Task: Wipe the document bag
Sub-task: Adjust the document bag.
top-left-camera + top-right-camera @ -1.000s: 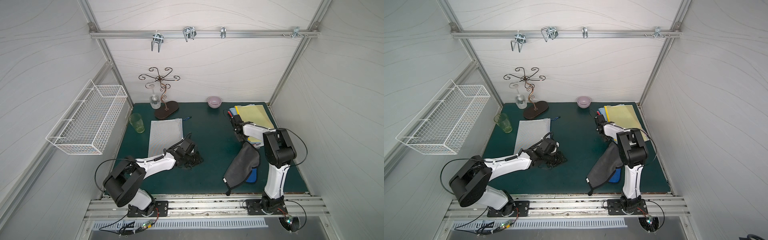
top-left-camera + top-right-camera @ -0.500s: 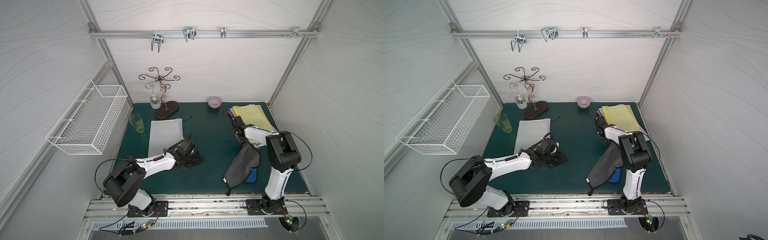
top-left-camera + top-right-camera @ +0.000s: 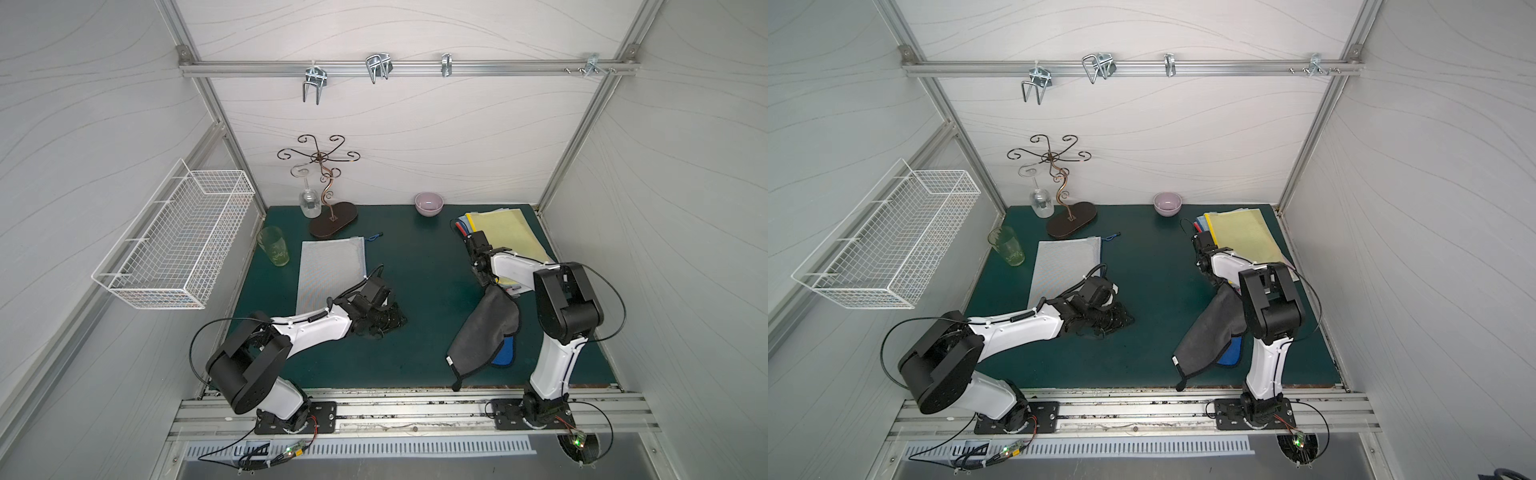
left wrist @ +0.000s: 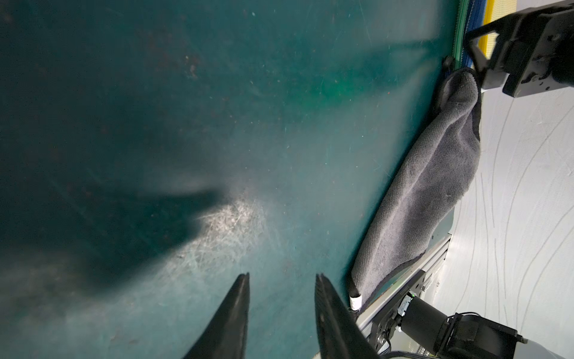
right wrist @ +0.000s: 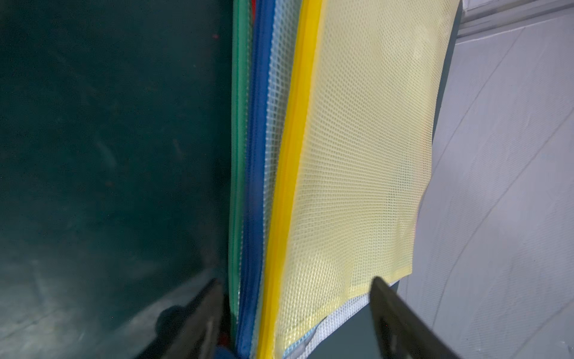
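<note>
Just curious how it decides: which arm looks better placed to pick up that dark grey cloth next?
Probably the right. The grey cloth lies beside that arm, and the right pincer is open by the yellow bag, close to the cloth's far end. The left pincer, also open, sits across the mat.

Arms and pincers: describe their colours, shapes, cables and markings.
The left arm and right arm have white link shells, bulky black joint housings and black base plates. Thin black cables loop outside them; no markings are legible. The left pincer and right pincer each have two black fingers tapering to points.
</note>
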Motion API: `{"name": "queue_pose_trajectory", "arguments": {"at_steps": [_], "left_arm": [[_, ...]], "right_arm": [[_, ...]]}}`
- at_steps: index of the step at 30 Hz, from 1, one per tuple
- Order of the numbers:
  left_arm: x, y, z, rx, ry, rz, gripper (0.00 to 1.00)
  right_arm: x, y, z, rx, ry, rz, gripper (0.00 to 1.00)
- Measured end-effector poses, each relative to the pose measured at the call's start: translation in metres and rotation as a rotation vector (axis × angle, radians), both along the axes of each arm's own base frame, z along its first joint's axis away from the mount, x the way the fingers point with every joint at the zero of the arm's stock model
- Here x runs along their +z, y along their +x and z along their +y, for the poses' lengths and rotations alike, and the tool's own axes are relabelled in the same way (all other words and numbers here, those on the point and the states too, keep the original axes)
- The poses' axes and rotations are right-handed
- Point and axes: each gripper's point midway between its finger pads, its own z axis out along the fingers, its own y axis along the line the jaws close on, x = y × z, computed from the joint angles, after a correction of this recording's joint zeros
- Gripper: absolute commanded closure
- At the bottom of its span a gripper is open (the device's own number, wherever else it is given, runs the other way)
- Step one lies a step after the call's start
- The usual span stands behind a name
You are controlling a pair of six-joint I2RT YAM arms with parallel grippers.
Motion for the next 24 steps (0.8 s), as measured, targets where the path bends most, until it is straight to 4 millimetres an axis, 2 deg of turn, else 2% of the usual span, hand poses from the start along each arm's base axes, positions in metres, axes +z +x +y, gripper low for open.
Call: {"name": "queue_pose_trajectory", "arguments": {"at_steps": [1, 2, 6, 9, 12, 15, 18, 22, 24], "left_arm": [[0.0, 0.0, 0.0, 0.0, 0.0, 0.0, 0.62], [0.0, 0.0, 0.0, 0.0, 0.001, -0.001, 0.62], [0.003, 0.0, 0.001, 0.002, 0.003, -0.01, 0.6], [0.011, -0.001, 0.007, 0.001, 0.018, -0.033, 0.58], [0.025, 0.002, 0.016, 0.004, 0.05, -0.077, 0.38], [0.04, 0.008, 0.032, 0.031, 0.096, -0.114, 0.31], [0.044, 0.017, 0.055, 0.082, 0.158, -0.121, 0.27], [0.028, 0.018, 0.09, 0.117, 0.314, -0.075, 0.27], [0.018, 0.017, 0.101, 0.11, 0.394, -0.042, 0.29]], "right_arm": [[0.001, 0.0, 0.0, -0.007, 0.008, -0.003, 0.03], [0.002, -0.001, 0.001, -0.013, 0.019, -0.005, 0.01], [0.023, 0.003, 0.009, -0.047, 0.115, -0.037, 0.01], [0.062, 0.014, 0.019, -0.081, 0.231, -0.114, 0.01], [0.105, 0.023, 0.033, -0.097, 0.357, -0.19, 0.01], [0.131, 0.017, 0.049, -0.104, 0.498, -0.215, 0.01], [0.13, -0.002, 0.071, -0.1, 0.649, -0.166, 0.01], [0.105, -0.046, 0.111, -0.066, 0.81, -0.022, 0.01], [0.095, -0.066, 0.131, -0.038, 0.858, 0.051, 0.01]]}}
